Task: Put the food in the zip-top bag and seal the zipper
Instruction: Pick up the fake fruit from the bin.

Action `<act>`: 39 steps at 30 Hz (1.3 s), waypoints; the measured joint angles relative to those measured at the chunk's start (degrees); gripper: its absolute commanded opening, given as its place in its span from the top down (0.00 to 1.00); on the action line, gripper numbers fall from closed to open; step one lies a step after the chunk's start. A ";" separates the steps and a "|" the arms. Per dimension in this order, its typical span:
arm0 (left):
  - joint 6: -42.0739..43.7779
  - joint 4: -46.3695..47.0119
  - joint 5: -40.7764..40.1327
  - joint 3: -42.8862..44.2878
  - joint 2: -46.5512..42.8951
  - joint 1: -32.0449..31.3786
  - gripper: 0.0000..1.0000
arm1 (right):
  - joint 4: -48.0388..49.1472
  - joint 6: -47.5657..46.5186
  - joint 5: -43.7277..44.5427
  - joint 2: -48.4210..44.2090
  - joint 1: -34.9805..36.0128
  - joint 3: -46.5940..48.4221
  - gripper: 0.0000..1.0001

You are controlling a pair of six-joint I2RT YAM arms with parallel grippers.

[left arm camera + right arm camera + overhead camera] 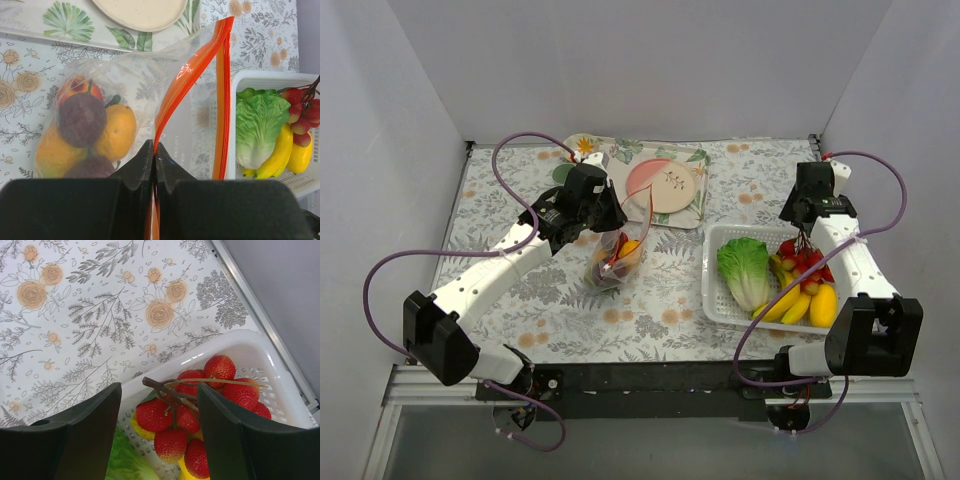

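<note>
**Left gripper** [154, 148]: my fingers are pressed together on the zipper [192, 75], pinching the red-orange strip at the lower centre of the left wrist view. From that pinch the strip runs to the upper right of the frame. A second run of it drops straight down the right side of the zip-top bag [145, 80]. The two runs stand apart, so the mouth is open there. In the top view the bag sits at the centre, just below the tray [620, 150] and its plate [665, 185]. Inside the bag, at the left of the wrist frame, lie a red apple [75, 86], a dark purple fruit [82, 119] and yellow-orange fruits [120, 131], touching one another.

**Right gripper** [159, 390]: my fingers are spread, one on each side of the woody stem of the bunch of red strawberries [152, 416]. I cannot tell whether either finger touches the stem. In the top view the bunch is in the upper right corner of the white basket [240, 340], beside the lettuce [745, 270] and the bananas [782, 302].
</note>
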 measured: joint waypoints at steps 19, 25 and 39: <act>0.28 0.46 0.24 0.00 0.02 0.00 1.00 | -1.62 -3.65 4.81 3.80 0.31 -0.09 0.33; 0.28 0.61 0.24 -0.02 0.02 0.00 1.00 | -1.36 -3.91 5.66 4.66 0.46 -0.33 0.41; 0.31 0.74 0.24 -0.07 0.02 0.00 1.00 | -1.75 -4.70 7.93 5.53 0.87 -0.83 0.97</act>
